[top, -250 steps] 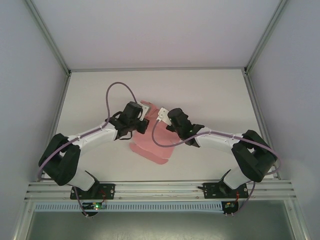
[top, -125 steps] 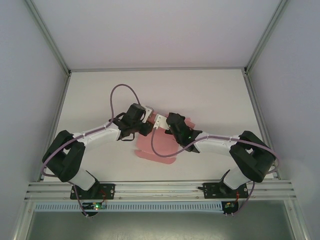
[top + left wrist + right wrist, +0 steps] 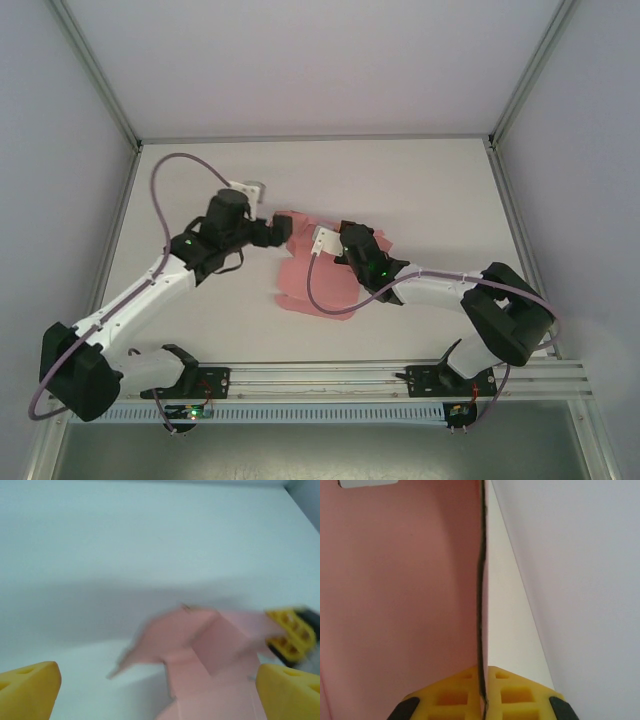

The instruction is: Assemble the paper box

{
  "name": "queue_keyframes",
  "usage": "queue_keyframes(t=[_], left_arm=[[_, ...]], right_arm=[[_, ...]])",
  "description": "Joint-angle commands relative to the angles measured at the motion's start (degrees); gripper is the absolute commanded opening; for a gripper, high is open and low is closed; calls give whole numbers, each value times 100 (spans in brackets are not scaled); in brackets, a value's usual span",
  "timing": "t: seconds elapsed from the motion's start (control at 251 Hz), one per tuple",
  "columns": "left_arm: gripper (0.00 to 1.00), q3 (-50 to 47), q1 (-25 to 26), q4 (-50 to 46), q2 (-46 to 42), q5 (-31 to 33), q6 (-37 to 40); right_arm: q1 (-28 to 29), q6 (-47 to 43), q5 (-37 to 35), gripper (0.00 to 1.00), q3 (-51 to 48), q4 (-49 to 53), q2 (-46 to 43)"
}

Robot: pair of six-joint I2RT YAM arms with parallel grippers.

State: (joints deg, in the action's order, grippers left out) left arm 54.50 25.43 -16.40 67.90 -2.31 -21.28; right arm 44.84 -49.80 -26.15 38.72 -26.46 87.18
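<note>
Part-folded pink paper box (image 3: 318, 288) near the middle of the desk (image 3: 430, 190), 1 raised wall pinched edge-on in the clenched right claw (image 3: 482, 690) toward its 1 o'clock side. Just let go by the left claw (image 3: 272, 232), now spread wide and drawn back to 10 o'clock, leaving 1 grip to steady the card. Left arm stretched long from 7 o'clock, right arm bent from 4 o'clock.

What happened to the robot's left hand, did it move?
Yes. In the top view the left hand went left and back, toward the white table's far-left corner, away from the pink folded card sheet.
</note>
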Motion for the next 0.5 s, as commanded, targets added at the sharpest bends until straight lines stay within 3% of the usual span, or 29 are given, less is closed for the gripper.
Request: queue_keyframes(t=[0.0, 0.164, 0.319, 0.435, 0.499], left_arm=[[100, 44, -843, -301, 291, 216, -814], [100, 282, -1514, -104, 1360, -421, -860], [100, 130, -1506, 1199, 2104, -2715, -338], [85, -263, -1425, 2209, 2226, -3883, -64], [78, -429, -1281, 2441, 2210, -4174, 186]], right_arm=[[2, -137, -31, 0, -27, -66, 92], [-2, -52, 179, 0, -12, 11, 4], [3, -39, 191, 0, 23, 79, 31], [-2, -43, 191, 0, 98, 176, 78], [-12, -55, 177, 0, 150, 261, 110]])
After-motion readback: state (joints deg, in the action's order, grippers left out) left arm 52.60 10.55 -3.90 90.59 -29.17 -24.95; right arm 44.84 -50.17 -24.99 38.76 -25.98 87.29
